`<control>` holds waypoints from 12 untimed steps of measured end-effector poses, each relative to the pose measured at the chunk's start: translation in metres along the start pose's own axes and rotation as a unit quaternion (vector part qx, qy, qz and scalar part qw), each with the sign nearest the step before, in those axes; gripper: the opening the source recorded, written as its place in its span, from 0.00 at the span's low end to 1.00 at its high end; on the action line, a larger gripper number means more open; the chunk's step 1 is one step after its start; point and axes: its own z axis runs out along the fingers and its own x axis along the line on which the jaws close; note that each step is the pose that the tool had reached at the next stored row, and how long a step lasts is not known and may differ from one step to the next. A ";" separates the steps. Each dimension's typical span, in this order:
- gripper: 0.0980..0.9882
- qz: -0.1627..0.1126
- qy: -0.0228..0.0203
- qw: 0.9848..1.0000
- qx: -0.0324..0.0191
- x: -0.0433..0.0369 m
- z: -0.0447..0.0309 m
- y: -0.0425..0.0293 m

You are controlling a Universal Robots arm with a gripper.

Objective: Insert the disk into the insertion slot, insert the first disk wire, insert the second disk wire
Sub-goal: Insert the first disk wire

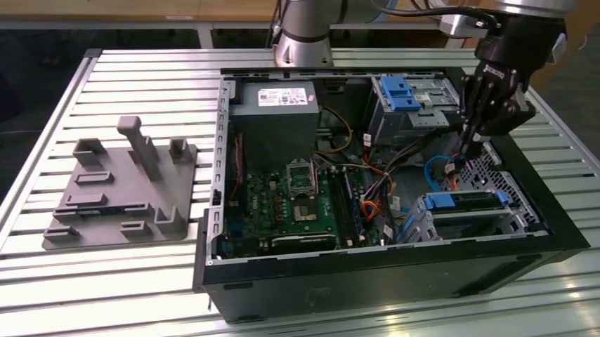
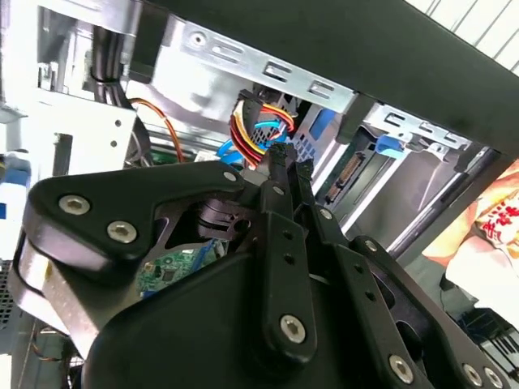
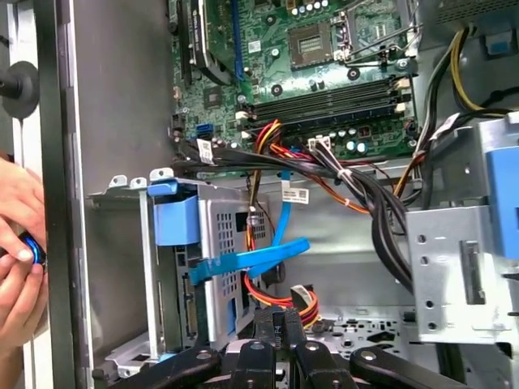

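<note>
The disk (image 1: 466,201), in its blue caddy (image 3: 174,212), sits inside the insertion slot (image 1: 473,223), a grey perforated cage at the case's front on the exterior view's right. My gripper (image 1: 459,161) hangs just behind that cage, inside the case. In both wrist views its fingers (image 3: 280,318) are pressed together on the black connector (image 3: 302,295) of a red, yellow and black disk wire (image 2: 253,121). The connector is a short way from the disk's rear socket (image 2: 353,170). A blue disk wire (image 3: 284,212) runs down beside the cage.
The open computer case (image 1: 375,270) lies on a slatted table, with the motherboard (image 1: 300,203) at its middle and a bundle of black cables (image 3: 381,211) crossing near my gripper. A taller bay with a blue latch (image 1: 398,95) stands behind. A grey fixture (image 1: 122,186) rests at the exterior view's left. A person's hands (image 3: 16,259) are outside the case wall.
</note>
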 end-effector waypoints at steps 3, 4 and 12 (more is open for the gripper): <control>0.07 0.000 -0.005 1.000 -0.001 0.0054 0.0012 -0.0007; 0.07 -0.001 -0.007 1.000 -0.001 0.0070 0.0007 -0.0009; 0.07 -0.003 -0.044 0.999 -0.005 0.0169 -0.0001 -0.0019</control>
